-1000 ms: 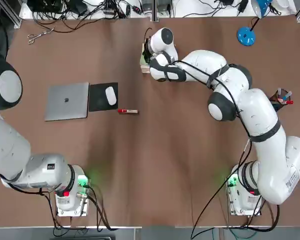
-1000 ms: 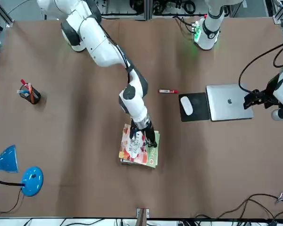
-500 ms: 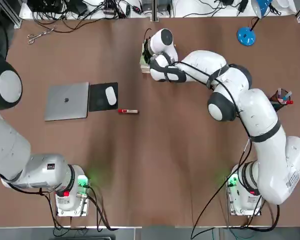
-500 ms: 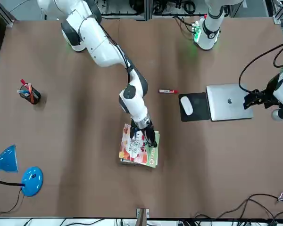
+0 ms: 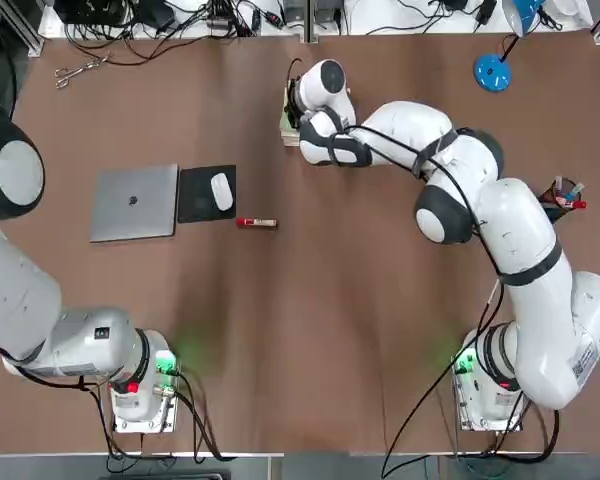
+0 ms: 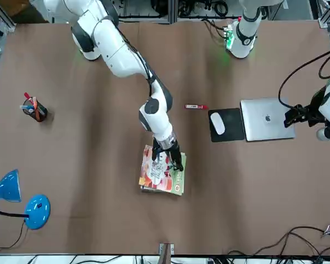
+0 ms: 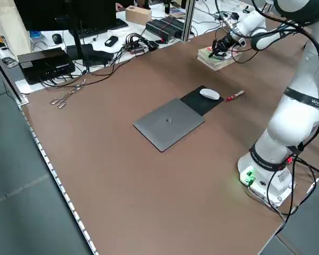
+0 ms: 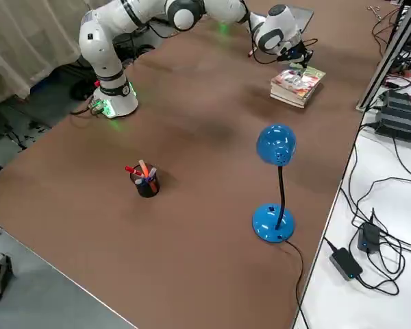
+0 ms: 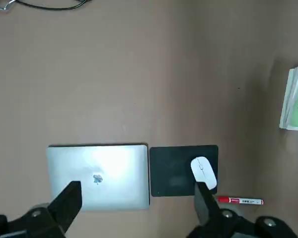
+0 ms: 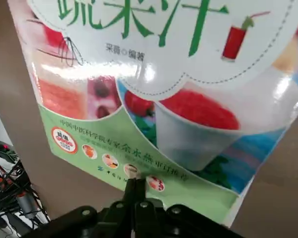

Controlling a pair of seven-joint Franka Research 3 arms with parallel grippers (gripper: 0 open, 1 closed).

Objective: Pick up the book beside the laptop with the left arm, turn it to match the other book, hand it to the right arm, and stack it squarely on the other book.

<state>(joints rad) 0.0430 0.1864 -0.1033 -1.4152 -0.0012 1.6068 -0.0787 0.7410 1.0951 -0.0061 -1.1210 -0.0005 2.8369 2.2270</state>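
Observation:
The colourful book (image 6: 161, 173) lies flat on top of the other book (image 8: 285, 94) at the far middle of the table, roughly square with it. My right gripper (image 6: 175, 163) is shut, and its closed fingertips (image 10: 135, 186) rest on the green band of the cover, gripping nothing. The silver laptop (image 5: 133, 202) sits at the left of the table. My left gripper (image 9: 136, 196) hangs open and empty high above the laptop (image 9: 98, 176). From there the book stack (image 9: 294, 99) shows far off.
A black mouse pad with a white mouse (image 5: 206, 193) lies beside the laptop, with a red marker (image 5: 255, 222) just in front of it. A pen cup (image 5: 565, 193) and a blue lamp (image 5: 492, 70) stand at the right. Scissors (image 5: 77, 70) and cables lie along the far edge.

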